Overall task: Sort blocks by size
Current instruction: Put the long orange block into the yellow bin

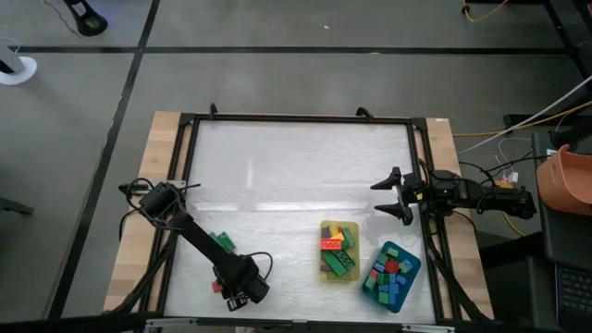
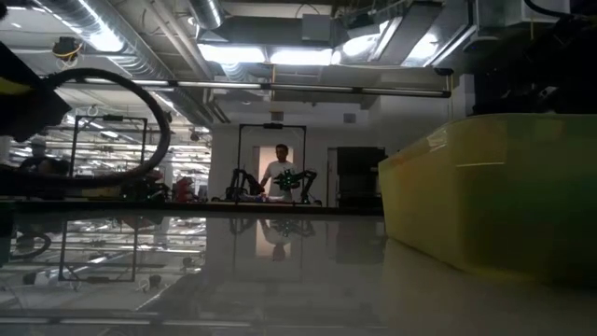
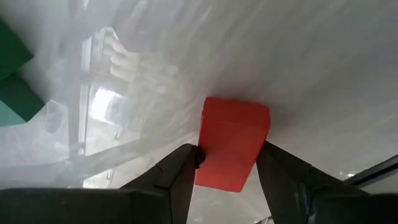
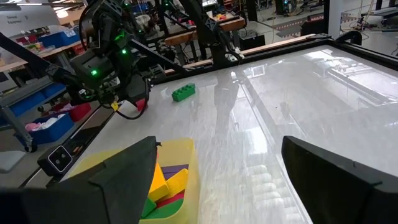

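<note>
Sitting between left end effector (image 3: 227,177) fingers: red block (image 3: 231,142)

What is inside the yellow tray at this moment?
The yellow tray holds a pile of longer blocks: green, red, yellow, and one purple in the right wrist view. Whatever lies beneath that pile is covered.

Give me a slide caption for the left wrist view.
Left gripper closing its jaws around a red block on the white table, a green block off to one side.
</note>
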